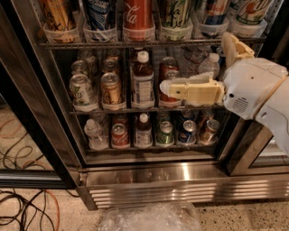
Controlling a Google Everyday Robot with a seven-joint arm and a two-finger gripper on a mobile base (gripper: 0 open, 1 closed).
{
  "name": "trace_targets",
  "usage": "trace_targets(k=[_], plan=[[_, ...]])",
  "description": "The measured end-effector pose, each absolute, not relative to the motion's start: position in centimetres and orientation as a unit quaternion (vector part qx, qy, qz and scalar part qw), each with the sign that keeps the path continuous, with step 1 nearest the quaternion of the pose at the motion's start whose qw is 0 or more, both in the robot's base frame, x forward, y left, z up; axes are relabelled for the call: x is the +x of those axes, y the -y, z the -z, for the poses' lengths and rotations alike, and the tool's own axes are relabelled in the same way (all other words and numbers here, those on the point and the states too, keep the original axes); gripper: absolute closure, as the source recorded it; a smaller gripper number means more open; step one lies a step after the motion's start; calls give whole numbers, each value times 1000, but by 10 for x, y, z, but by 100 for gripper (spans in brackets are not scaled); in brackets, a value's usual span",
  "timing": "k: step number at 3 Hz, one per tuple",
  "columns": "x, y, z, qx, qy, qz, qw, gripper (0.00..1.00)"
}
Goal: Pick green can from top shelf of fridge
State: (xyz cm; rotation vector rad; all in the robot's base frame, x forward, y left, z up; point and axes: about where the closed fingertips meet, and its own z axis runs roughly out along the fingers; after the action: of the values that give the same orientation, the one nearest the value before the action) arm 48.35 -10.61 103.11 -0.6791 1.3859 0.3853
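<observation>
Drink can (176, 13), tall, metallic green with dark streaks on a pale side, stands in a translucent white plastic cup holder (176, 33) on the grey wire top shelf (90, 45). It is at the upper centre-right of the frame, just right of a red Coca-Cola can (137, 13). Below that shelf at mid-right, inside the stainless-steel fridge (180, 180), the cream-coloured end effector (196, 63) hangs released, with its fingers spread, grasping nothing, apart from the can.

- The gripper (194, 62) is held, fingers spread, before the middle rack (113, 110) of the fridge (180, 178).
- The green can (176, 12) is seated in a cup holder (176, 33) on the top shelf (104, 44).
</observation>
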Motion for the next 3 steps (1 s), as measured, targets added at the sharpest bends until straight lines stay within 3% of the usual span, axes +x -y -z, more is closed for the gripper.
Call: trace_targets(k=[3], plan=[[490, 103, -1023, -246, -622, -184, 720, 0]])
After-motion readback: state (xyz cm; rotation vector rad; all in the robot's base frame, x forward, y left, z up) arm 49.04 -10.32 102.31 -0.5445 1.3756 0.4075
